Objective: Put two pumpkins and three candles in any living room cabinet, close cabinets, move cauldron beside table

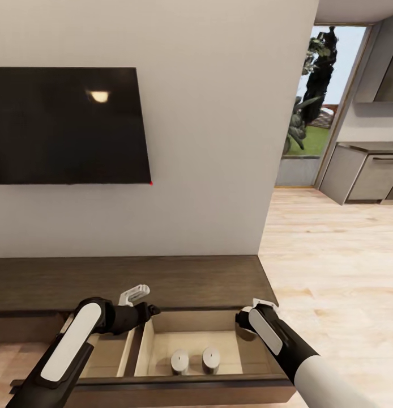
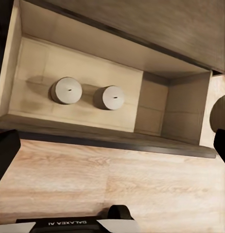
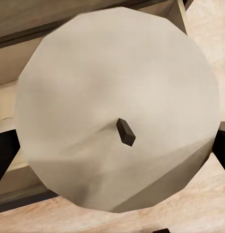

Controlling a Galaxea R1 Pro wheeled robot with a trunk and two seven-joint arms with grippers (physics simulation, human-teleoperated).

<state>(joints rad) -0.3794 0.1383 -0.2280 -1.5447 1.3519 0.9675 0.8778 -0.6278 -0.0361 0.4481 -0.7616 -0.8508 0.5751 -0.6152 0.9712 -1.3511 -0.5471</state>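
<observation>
The long dark-brown cabinet (image 1: 179,277) runs along the wall under a TV. Two drawers are pulled out, with a pale beige inside. Two grey-white candles (image 1: 179,360) (image 1: 211,358) stand upright side by side on the right drawer's floor, also seen in the left wrist view (image 2: 66,90) (image 2: 111,97). My right gripper (image 1: 248,318) hovers over the drawer's right end, shut on a third candle (image 3: 117,111) whose dark wick faces the camera. My left gripper (image 1: 134,294) is open and holds nothing, above the cabinet top beside the drawer's left end. No pumpkin or cauldron is in view.
A black TV (image 1: 66,124) hangs on the white wall above the cabinet. The wall ends at a corner to the right, where light wood floor (image 1: 327,260) leads to a kitchen with grey cupboards (image 1: 366,175) and a glass door (image 1: 315,96).
</observation>
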